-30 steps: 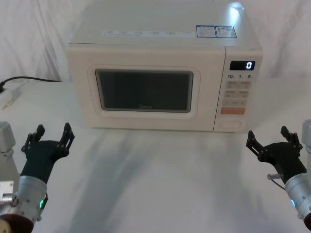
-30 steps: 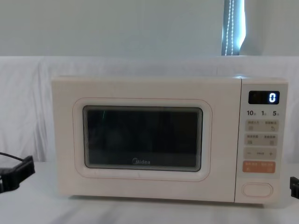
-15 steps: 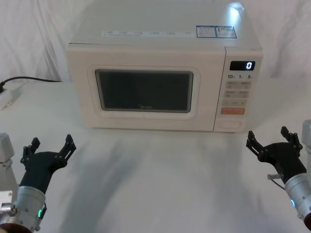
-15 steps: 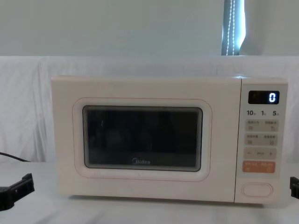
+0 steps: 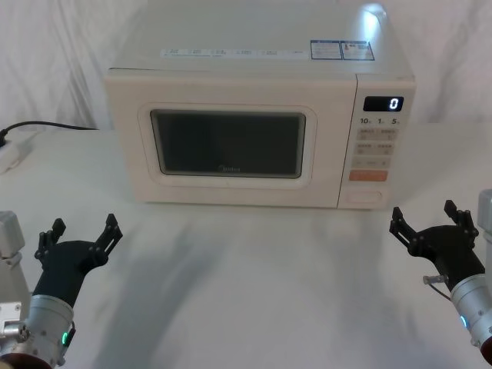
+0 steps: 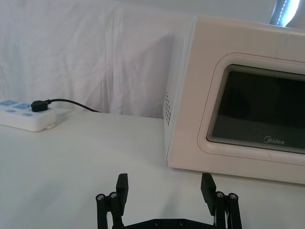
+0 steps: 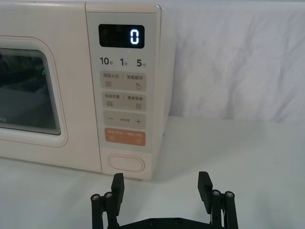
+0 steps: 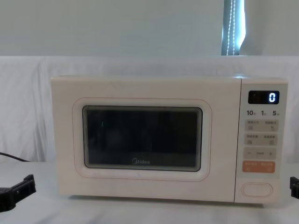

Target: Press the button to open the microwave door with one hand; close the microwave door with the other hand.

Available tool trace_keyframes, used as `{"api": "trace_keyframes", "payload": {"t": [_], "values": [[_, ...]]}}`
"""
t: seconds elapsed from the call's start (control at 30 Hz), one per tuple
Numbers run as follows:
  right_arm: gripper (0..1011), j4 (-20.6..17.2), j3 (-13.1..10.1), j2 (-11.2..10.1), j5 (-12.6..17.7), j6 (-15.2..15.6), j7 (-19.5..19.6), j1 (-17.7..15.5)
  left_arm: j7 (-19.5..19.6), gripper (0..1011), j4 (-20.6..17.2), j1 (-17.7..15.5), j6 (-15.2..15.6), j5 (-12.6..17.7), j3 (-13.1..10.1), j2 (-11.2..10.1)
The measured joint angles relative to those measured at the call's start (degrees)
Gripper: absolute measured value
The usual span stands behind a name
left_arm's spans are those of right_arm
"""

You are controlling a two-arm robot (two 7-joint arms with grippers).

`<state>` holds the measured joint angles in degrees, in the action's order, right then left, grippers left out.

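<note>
With the microwave door (image 5: 231, 146) shut and both the right gripper (image 5: 430, 223) and left gripper (image 5: 79, 233) spread-fingered over the worktop (image 5: 254, 284), a spread finger aimed at the button (image 5: 364, 196) at the panel's foot could catch the orange keys (image 5: 368, 175) just above.

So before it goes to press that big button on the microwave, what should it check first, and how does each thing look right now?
1. Microwave door shut, so there is something to open: ok.
2. Button in plain sight, nothing covering it: ok.
3. Right gripper facing the control panel with open fingers, short of the button: ok.
4. Left gripper low on the table, open, to the left of where the door should swing: ok.
5. Power cord lies off to the left, away from both arms: ok.
</note>
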<state>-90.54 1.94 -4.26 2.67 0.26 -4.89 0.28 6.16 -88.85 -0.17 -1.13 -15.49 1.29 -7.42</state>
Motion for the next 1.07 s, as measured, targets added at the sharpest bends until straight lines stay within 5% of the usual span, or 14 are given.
{"api": "trace_keyframes", "payload": {"t": [1.07], "values": [[1002,0.00,0.00,0.00,0.00,0.00,0.00,0.00,-0.09,1001,-0.17,0.00,0.03,0.00,-0.01,-0.02]]}}
